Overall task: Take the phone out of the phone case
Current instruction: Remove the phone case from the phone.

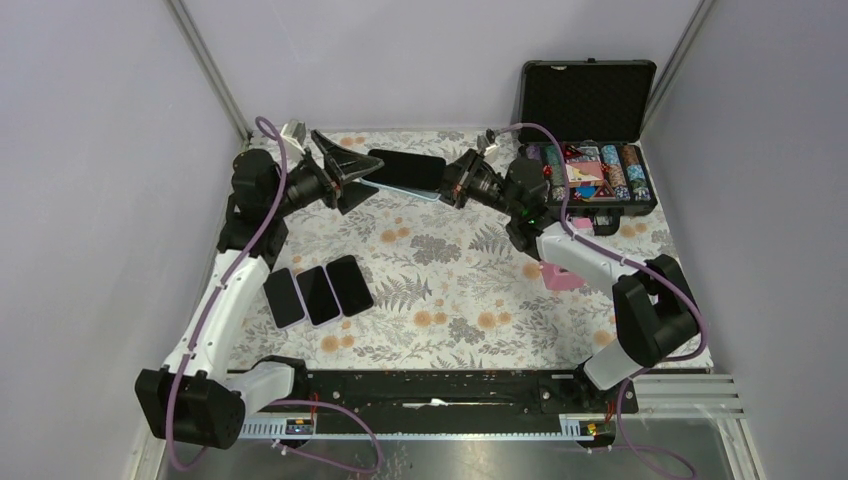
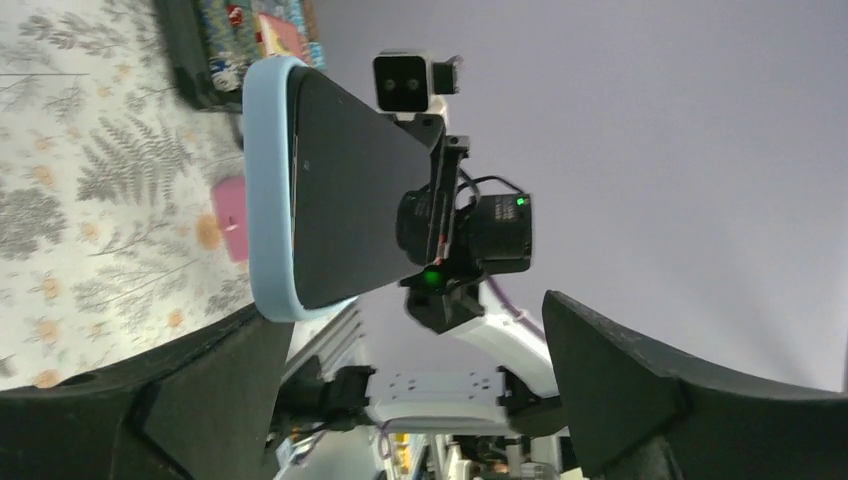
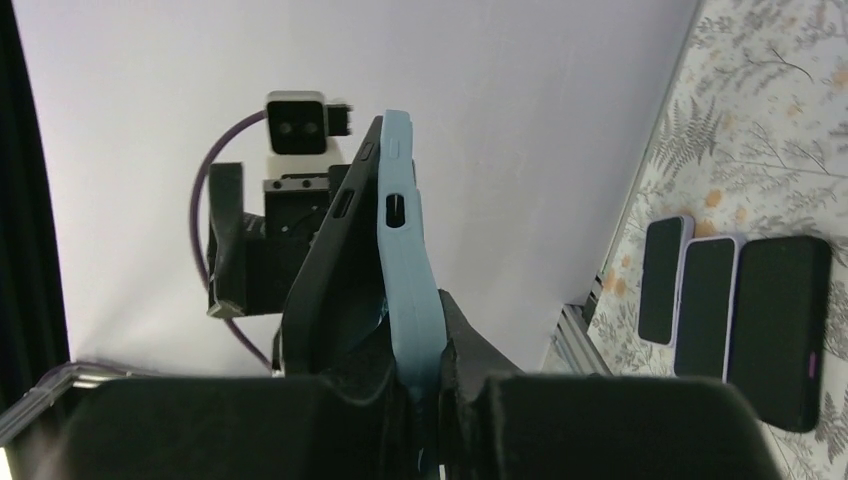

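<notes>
Phone (image 1: 405,168), half-peeled from phone case (image 3: 405,250), spanned the arms lengthwise: right fingers (image 3: 600,430) clamped one end, left fingers (image 2: 640,390) stood open at the other.

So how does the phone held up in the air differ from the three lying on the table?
The held phone sits partly out of a light blue case, pinched above the table by the right gripper; the three phones lie flat on it, side by side, untouched. All show dark screens.
</notes>
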You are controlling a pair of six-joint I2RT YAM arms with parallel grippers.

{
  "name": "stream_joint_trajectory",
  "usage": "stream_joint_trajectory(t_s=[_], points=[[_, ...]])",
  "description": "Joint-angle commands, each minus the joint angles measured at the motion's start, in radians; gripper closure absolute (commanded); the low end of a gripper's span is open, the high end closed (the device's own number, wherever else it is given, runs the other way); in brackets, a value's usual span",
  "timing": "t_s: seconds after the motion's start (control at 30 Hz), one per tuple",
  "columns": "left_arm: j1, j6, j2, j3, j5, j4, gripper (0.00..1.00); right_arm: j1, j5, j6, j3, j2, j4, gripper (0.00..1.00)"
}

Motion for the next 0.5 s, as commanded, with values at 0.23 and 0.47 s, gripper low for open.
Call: stream_joint_trajectory(t_s=[0.23,0.47], points=[[-0.054,0.744,-0.178,0.187,-0.432,-0.530,0.01,-0.005,0.047,-0.214,0.038,-0.152,-0.463,1.00],[-0.469,1.024,-0.211,0.171,-0.671,-0.444,0.01,0.035,0.109,-0.287,0.097,-0.160,-0.655,1.00]])
